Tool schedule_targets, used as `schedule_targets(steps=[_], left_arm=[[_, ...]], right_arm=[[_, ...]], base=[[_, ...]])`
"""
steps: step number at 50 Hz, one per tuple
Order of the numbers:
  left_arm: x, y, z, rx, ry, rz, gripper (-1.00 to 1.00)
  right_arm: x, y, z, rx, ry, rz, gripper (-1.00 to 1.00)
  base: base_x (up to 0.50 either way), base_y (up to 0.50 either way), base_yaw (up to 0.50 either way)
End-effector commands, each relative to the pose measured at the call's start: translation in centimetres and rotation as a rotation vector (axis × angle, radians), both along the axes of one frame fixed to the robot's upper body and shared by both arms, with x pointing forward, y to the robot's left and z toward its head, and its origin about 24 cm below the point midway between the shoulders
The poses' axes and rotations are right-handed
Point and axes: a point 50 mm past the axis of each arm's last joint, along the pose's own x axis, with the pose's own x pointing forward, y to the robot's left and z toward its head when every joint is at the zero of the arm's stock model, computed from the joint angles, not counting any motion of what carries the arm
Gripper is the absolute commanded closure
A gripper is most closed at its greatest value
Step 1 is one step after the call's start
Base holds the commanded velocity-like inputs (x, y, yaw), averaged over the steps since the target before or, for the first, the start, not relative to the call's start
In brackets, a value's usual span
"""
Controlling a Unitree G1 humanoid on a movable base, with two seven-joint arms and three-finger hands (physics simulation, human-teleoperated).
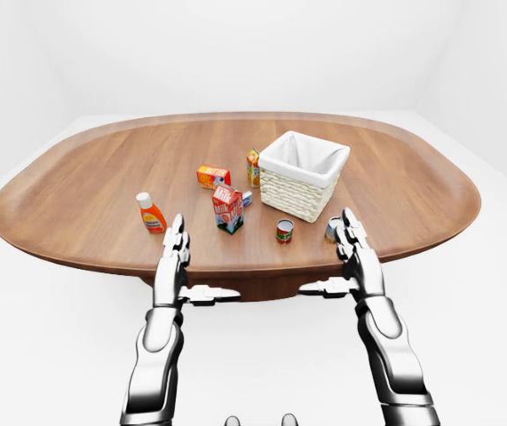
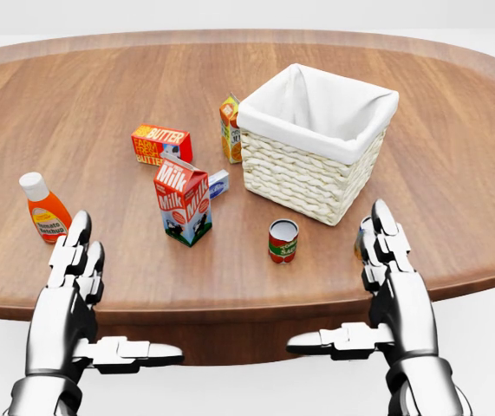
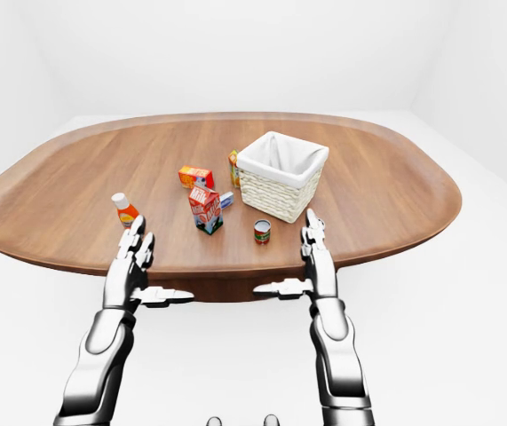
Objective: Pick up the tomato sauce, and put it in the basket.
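- Risk lies first in picking the wrong thing: the orange squeeze bottle with a white cap and a tomato label [image 2: 46, 210] stands upright at the left of the head view, while a small red-labelled tin can [image 2: 283, 240] stands near the middle; I judge the can to be the tomato sauce, though its label is too small to read surely.
- Left hand [image 2: 75, 282] hovers at the near edge of the brown oval wooden surface [image 2: 455, 173], fingers straight and spread, thumb out sideways, holding nothing; its fingertips sit just below the bottle, apart from it.
- Right hand [image 2: 388, 269] is likewise open and empty, near the edge below the basket; a second small can [image 1: 332, 229] stands partly hidden behind its fingers and could be knocked if the hand moves forward.
- Bottle looks tall and narrow, so a sideways nudge from stiff fingers would likely tip it or push it away.
- Carrying it rightwards, the arm passes the red and white milk carton [image 2: 183, 200], the orange butter box [image 2: 161, 144] and the small orange juice carton [image 2: 230, 128]; a low path could topple them.
- Square white wicker basket with a white cloth lining [image 2: 303, 169] stands upright right of centre; what shows of its inside appears empty.
- Basket's rim is high, so a low release could catch the wall.
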Motion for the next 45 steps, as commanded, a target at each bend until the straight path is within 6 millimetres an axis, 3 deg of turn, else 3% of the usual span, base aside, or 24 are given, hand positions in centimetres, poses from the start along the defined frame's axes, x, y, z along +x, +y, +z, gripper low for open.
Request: schedule_targets(steps=[1, 4, 15, 36, 45], left_arm=[[-0.6, 0.0, 1.6, 0.019, -0.071, 0.004, -1.00], [-1.0, 0.0, 2.8, 0.027, -0.119, 0.005, -1.00], [-1.3, -0.1, 3.4, 0.036, -0.145, 0.005, -1.00], [-1.1, -0.2, 3.0, 0.038, -0.130, 0.001, -1.00], [-1.1, -0.3, 3.1, 0.037, -0.132, -0.004, -1.00]], right_arm=[[-0.2, -0.5, 2.7, 0.014, -0.114, -0.004, -1.00], [-0.5, -0.6, 3.8, 0.021, -0.163, -0.005, -1.00], [-0.9, -0.7, 4.9, 0.025, -0.214, 0.013, -1.00], [-0.9, -0.5, 4.0, 0.023, -0.177, 0.039, -1.00], [-1.1, -0.4, 3.9, 0.025, -0.173, 0.052, -1.00]], base=[[0.00, 0.00, 0.00], [0.00, 0.00, 0.00], [0.00, 0.00, 0.00], [0.49, 0.00, 0.00], [0.00, -0.02, 0.00]])
